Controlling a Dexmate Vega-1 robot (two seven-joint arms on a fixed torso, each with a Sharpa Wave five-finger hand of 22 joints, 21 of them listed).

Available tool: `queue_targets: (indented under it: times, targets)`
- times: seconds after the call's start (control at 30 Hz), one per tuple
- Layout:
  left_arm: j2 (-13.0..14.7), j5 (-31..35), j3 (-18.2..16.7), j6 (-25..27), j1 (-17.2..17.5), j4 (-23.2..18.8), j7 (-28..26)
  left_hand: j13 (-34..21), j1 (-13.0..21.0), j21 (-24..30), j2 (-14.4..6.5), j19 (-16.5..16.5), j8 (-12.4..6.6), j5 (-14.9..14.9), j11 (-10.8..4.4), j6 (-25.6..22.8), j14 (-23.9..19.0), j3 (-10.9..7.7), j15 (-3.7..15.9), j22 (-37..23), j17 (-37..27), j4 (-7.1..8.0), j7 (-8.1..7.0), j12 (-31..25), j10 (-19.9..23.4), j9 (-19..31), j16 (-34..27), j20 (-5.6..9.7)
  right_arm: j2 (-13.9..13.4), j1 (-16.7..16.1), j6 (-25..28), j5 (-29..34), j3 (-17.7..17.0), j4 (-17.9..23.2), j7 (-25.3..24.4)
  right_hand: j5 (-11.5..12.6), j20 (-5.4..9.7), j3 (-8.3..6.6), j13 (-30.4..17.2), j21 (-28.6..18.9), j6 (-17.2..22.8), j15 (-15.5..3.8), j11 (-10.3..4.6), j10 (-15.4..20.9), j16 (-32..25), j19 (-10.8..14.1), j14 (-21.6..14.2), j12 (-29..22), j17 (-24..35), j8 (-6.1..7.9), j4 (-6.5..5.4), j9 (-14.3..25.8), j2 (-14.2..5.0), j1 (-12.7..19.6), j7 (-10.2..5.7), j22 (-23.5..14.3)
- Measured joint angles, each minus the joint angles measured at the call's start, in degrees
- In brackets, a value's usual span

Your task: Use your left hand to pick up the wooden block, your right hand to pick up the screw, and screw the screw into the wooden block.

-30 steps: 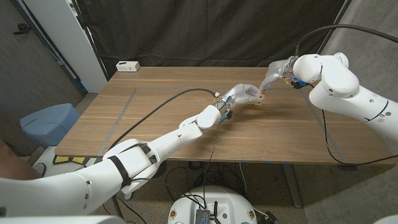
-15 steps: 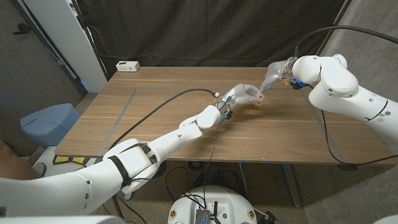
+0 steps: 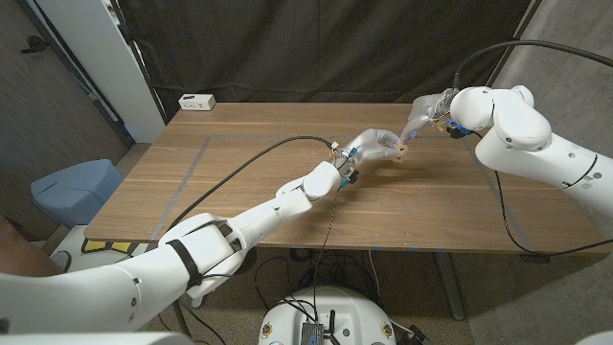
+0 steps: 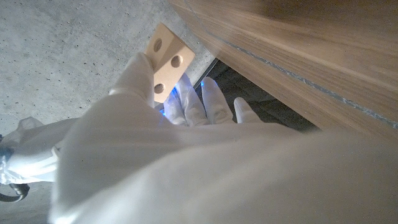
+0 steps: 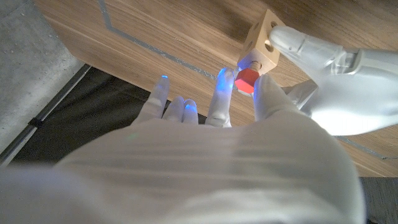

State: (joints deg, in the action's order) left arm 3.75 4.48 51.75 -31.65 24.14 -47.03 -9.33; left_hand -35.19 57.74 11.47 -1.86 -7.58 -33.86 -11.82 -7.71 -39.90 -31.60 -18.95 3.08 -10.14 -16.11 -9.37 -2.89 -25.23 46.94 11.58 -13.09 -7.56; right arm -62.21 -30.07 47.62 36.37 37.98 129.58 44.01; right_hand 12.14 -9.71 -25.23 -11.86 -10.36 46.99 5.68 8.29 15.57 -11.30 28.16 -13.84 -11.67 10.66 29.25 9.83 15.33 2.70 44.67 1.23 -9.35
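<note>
My left hand (image 3: 372, 146) holds a small pale wooden block (image 3: 399, 150) above the far middle of the table; in the left wrist view the block (image 4: 165, 61) shows several round holes and sits clamped in that hand's fingers (image 4: 138, 81). My right hand (image 3: 418, 122) meets the block from the far right. In the right wrist view a red-headed screw (image 5: 247, 79) sits in a hole of the block (image 5: 265, 43), pinched by my right hand (image 5: 249, 106) between thumb and a finger, while the left hand (image 5: 323, 68) grips the block from the other side.
A white power strip (image 3: 197, 101) lies at the table's far left corner. Grey tape lines (image 3: 187, 177) mark the wooden table (image 3: 249, 192). A black cable (image 3: 230, 177) trails along my left arm. A blue bin (image 3: 75, 187) stands on the floor to the left.
</note>
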Motion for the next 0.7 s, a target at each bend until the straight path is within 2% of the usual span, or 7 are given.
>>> queue_targets:
  times: [0.2, 0.37, 0.7]
  targets:
    - [0.08, 0.00, 0.03, 0.15, 0.11, -0.30, 0.01, 0.00, 0.01, 0.00, 0.01, 0.00, 0.00, 0.00, 0.00, 0.00, 0.00, 0.00, 0.00, 0.00, 0.00, 0.00, 0.00, 0.00, 0.00, 0.01, 0.00, 0.00, -0.14, -0.07, 0.14, -0.14, 0.10, 0.15, -0.77, 0.00, 0.21, -0.01, 0.00, 0.00, 1.06, -0.39, -0.20, 0.20, -0.45, 0.21, -0.39, -0.24, 0.15, 0.65, -0.02, 0.25, -0.01, 0.60, -0.26, 0.00]
    - [0.11, 0.01, 0.04, 0.25, 0.22, -0.47, 0.01, 0.00, 0.01, 0.00, 0.01, 0.00, 0.00, 0.01, 0.00, 0.00, 0.00, 0.00, 0.00, 0.00, 0.00, 0.00, 0.00, 0.00, 0.00, 0.02, 0.00, 0.00, -0.22, -0.11, 0.15, -0.32, 0.16, 0.17, -1.10, 0.00, 0.39, -0.45, 0.00, 0.00, 1.11, -0.48, -0.66, 0.65, -0.45, 0.39, -0.48, -0.24, 0.15, 0.65, 0.00, 0.47, -0.14, 1.21, -0.31, 0.00]
    - [0.20, 0.06, 0.04, 0.38, 0.28, -0.67, 0.04, 0.00, 0.02, 0.00, 0.02, 0.00, 0.00, 0.18, 0.00, 0.00, 0.00, 0.00, 0.00, 0.00, -0.27, 0.01, 0.00, 0.00, 0.00, 0.04, 0.00, 0.00, -0.39, -0.33, 0.12, -0.53, 0.20, 0.33, -1.75, 0.00, 0.82, -0.45, 0.00, -0.01, 2.97, -1.55, -1.54, 1.53, -0.45, 0.82, -1.07, -0.24, 0.15, 1.94, 0.00, 0.79, -0.22, 1.73, -0.93, 0.00]
